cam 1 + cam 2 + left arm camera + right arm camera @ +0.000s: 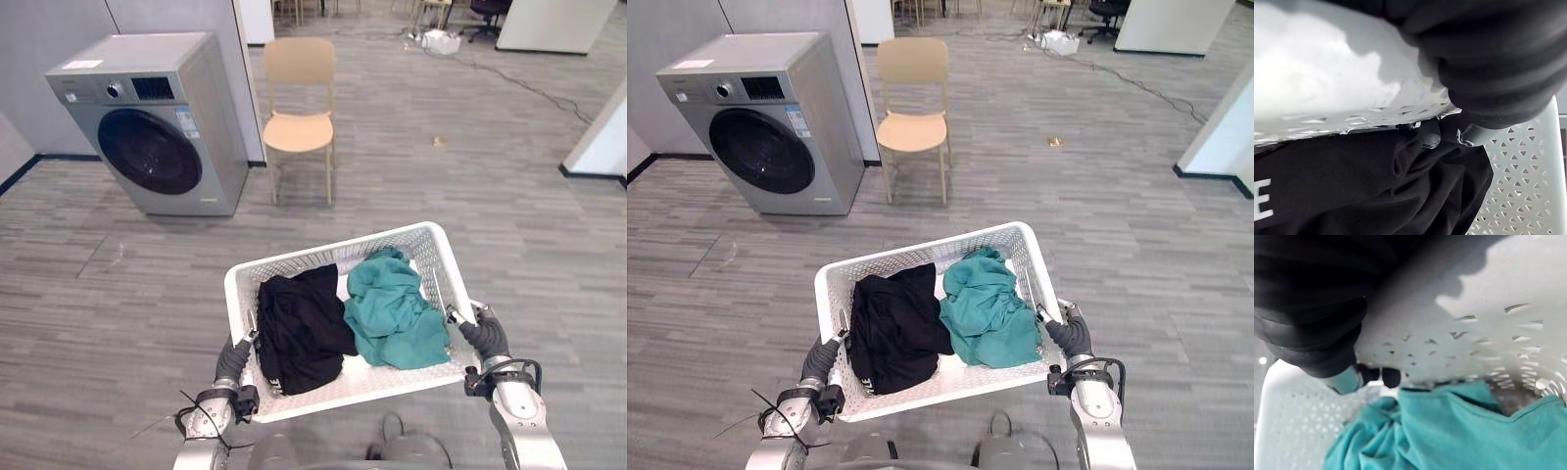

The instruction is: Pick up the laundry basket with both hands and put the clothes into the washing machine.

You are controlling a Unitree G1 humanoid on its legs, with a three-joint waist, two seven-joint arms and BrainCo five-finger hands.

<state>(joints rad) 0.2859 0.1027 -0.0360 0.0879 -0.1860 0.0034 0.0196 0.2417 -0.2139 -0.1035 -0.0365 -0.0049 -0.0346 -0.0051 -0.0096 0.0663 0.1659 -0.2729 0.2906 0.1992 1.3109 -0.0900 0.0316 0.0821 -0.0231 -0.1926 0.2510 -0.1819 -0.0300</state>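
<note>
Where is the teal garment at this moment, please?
In the left eye view, the teal garment lies in the right half of the white basket, beside the black garment.

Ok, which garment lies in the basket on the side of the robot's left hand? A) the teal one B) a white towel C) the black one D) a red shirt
C: the black garment lies in the white basket beside the left hand, while the teal garment lies toward the right hand.
</note>
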